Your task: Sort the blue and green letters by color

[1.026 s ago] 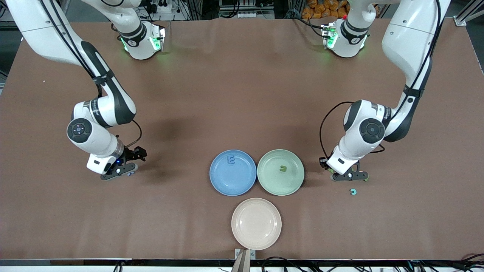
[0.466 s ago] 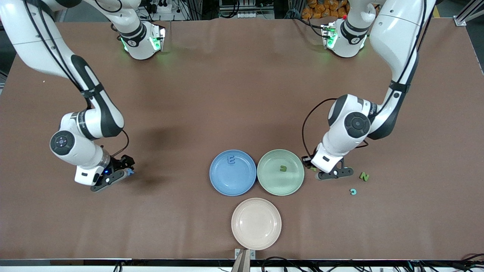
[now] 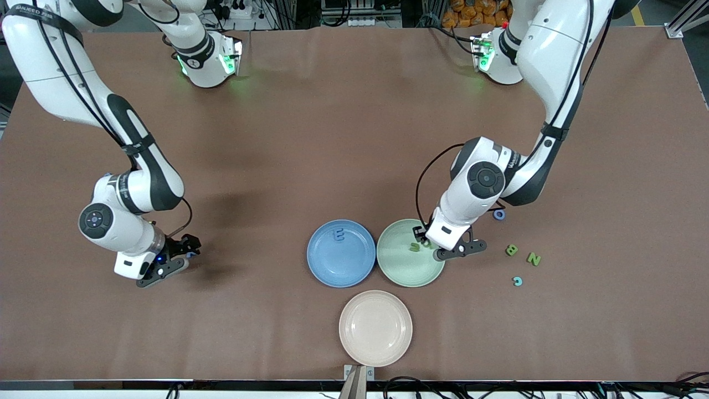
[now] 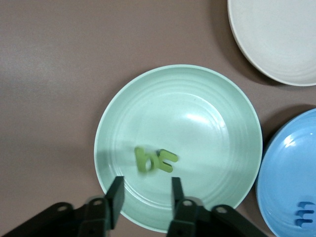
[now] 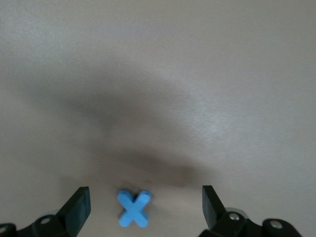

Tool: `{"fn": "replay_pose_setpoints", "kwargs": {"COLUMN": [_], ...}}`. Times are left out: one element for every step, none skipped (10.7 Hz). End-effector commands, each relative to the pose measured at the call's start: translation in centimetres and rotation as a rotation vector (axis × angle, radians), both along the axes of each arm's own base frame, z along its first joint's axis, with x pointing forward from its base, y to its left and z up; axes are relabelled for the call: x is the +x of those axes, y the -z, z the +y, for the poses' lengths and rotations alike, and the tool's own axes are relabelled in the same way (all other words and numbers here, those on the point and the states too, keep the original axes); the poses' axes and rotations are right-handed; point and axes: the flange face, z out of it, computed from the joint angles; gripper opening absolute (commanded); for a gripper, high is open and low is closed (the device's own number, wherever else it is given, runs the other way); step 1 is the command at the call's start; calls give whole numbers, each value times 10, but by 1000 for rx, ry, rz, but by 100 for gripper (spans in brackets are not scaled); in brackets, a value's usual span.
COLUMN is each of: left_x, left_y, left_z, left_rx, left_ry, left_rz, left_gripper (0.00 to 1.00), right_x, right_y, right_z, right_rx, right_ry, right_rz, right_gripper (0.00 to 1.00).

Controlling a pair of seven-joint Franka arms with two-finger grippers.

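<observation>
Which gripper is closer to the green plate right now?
Left. The left gripper hangs over the green plate, above its edge; the right gripper is far off toward the right arm's end.

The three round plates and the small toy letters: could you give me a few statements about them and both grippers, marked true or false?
1. The round blue plate holds a blue letter E. True.
2. The round beige plate holds a letter. False: it holds none.
3. The left gripper is over the round green plate, open. True.
4. The right gripper grips the blue letter X. False: it is open, fingers astride the X.
</observation>
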Motion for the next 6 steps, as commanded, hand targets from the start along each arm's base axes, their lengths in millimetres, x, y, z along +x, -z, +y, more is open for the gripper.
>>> {"fn": "replay_pose_setpoints", "kwargs": {"left_x": [12,14,16,19,24,29], "left_y": [-4,-4,-2,-1,0,2], "left_z": [14,20,33,47,66,84], "left_rx": [34,40,53,66,78,82], "left_ry": [19,42,73,137,203,253], "left_rz": [-17,-21,-20,-25,-29,-30], "left_gripper": [100,100,100,100,100,100], "right_x": [-4,-5,-6,-6,-6,-6], "right_y": [6,9,10,10,10,11], "right_z": [11,9,9,10,10,9], "right_rx": [-11,-12,-12,-12,-12,-11], "right_ry": [58,60,59,58,59,61], "right_rz": [72,80,81,81,80,81], "right_gripper": [100,100,100,100,100,100]}}
